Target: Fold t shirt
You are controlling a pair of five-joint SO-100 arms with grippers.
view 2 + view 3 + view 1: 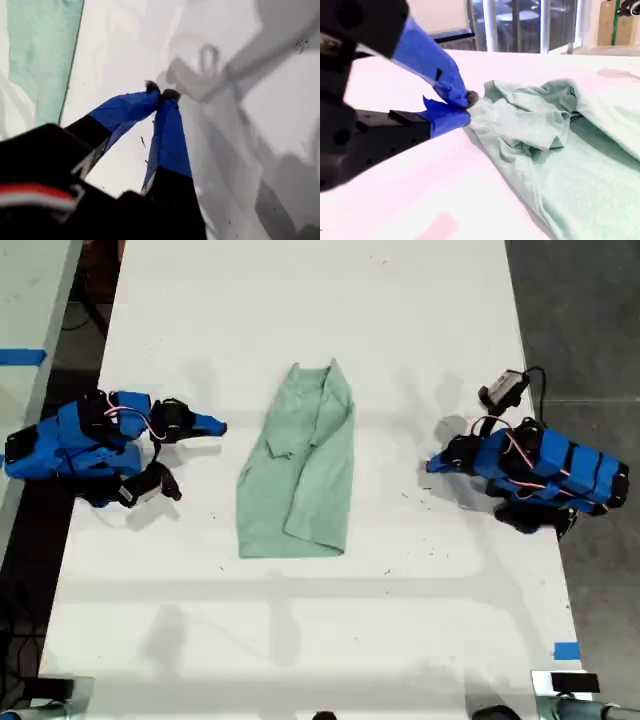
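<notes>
Mint-green cloth, the t shirt [297,468], lay mid-worktop [300,300], both arms apart. First wrist view: my first gripper [161,93] clenched, empty. Second wrist view: my second gripper [466,106] pinched beside the hem; a careless drag could unfold it.

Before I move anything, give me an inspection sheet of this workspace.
Surface: white table, a few dark specks.
Job's things: t shirt lies in a long, narrow, wrinkled shape between the two arms; neither arm touches it.
Clutter: nothing seen on the table; a blue tape mark near its edge at the exterior view's right.
Grippers: my first gripper shut, empty, over bare table; my second gripper shut, empty, beside the shirt's edge.
Cables: red and white wires loop on the arms, clear of the shirt.
Surroundings: dark floor; a second surface with blue tape at the exterior view's left.
</notes>
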